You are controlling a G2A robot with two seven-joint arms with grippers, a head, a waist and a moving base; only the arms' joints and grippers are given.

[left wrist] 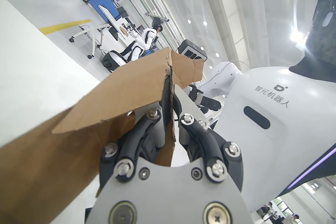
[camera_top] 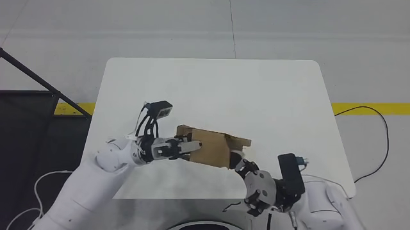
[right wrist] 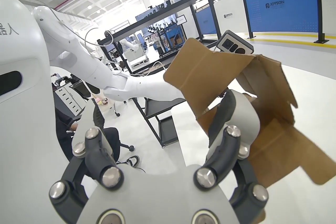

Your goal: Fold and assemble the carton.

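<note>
Left gripper: We found the left gripper (camera_top: 194, 145) over the near-left part of the white table (camera_top: 256, 89). Its jaws were pinched nearly together on a thin cardboard wall. In the left wrist view the left gripper (left wrist: 172, 97) had the raw corrugated edge clamped between its dark pads.

Carton: The brown carton (camera_top: 210, 147) was between the two grippers, near the table's front edge and about midway along it. It was half formed, with its walls partly opened and its flaps loose. We saw one flap (camera_top: 237, 141) sticking out at its right end. From the left wrist the carton (left wrist: 118, 93) ran away from the jaws as a long folded panel. We could not tell whether its underside rested on the table or hung above it.

Right gripper: The right gripper (camera_top: 238, 163) was at the carton's right end, with its jaws spread wide and gripping nothing. In the right wrist view, one finger (right wrist: 244, 112) of the right gripper (right wrist: 161, 101) lay against the open end of the carton (right wrist: 275, 135), under a raised flap. The other finger (right wrist: 92, 125) stood well clear of the cardboard.

Floor at right: We noted a black cable (camera_top: 383, 134) looping past the table's right edge and crossing a yellow line (camera_top: 365, 108).
</note>
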